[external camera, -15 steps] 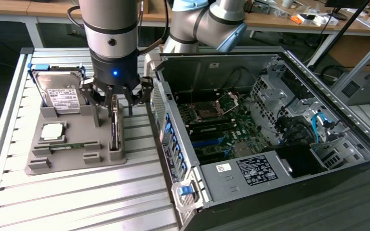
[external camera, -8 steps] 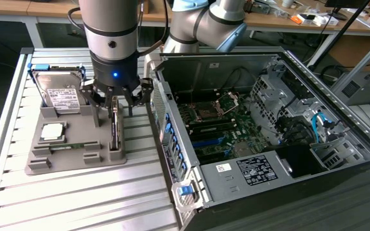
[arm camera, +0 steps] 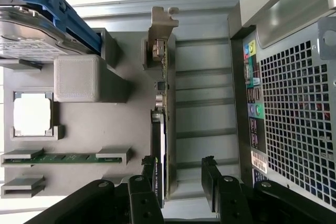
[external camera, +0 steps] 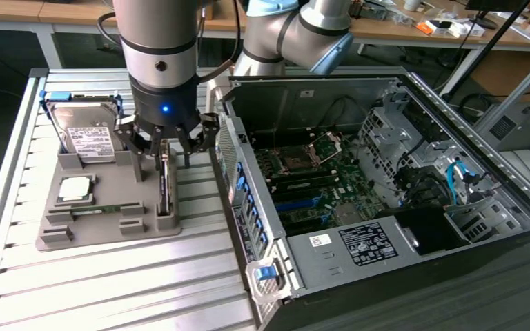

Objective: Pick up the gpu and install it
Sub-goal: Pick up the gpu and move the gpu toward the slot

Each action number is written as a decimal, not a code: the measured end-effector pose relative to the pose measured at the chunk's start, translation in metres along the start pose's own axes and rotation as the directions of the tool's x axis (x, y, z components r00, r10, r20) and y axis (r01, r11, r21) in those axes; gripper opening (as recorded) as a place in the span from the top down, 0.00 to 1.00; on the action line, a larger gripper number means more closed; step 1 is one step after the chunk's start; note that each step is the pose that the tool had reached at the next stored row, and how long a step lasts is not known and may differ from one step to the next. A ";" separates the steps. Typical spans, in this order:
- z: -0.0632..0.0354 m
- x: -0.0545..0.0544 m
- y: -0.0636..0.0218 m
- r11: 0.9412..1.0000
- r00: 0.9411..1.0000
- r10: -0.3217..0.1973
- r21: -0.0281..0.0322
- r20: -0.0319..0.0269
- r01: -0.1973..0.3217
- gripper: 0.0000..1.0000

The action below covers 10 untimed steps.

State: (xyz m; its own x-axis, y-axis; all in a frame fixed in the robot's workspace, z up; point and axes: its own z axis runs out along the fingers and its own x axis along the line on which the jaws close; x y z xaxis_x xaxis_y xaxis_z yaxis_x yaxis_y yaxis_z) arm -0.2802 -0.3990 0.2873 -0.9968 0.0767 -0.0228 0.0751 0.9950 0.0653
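Observation:
The gpu (external camera: 163,187) is a thin dark card standing on edge in a slot of the grey holder tray (external camera: 108,231), just beside the computer case. In the wrist view the gpu (arm camera: 160,103) shows edge-on, with its silver bracket at the end away from the gripper. My gripper (external camera: 166,148) hangs directly over the card and is open. Its black fingers (arm camera: 144,195) stand on either side of the card's upper edge, one close to the board and the other well apart from it. The gripper (arm camera: 178,187) holds nothing.
The tray also carries a silver hard drive (external camera: 85,131) in a blue frame, a square CPU chip (external camera: 74,189) and a green memory stick (arm camera: 63,157). The open computer case (external camera: 486,186), motherboard (external camera: 311,179) exposed, lies at the exterior view's right. Its perforated rear wall (arm camera: 294,103) stands near the gripper.

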 end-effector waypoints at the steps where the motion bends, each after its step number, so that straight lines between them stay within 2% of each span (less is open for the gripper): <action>1: 0.0004 0.000 0.0000 1.000 1.000 0.000 0.000 0.000 0.000 0.52; 10: 0.0038 0.000 -0.0003 1.000 1.000 0.000 0.000 0.000 0.000 0.52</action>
State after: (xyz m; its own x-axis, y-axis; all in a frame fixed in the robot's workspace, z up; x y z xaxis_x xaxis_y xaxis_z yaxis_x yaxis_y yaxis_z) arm -0.2802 -0.3990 0.2835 -0.9968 0.0767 -0.0228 0.0750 0.9950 0.0654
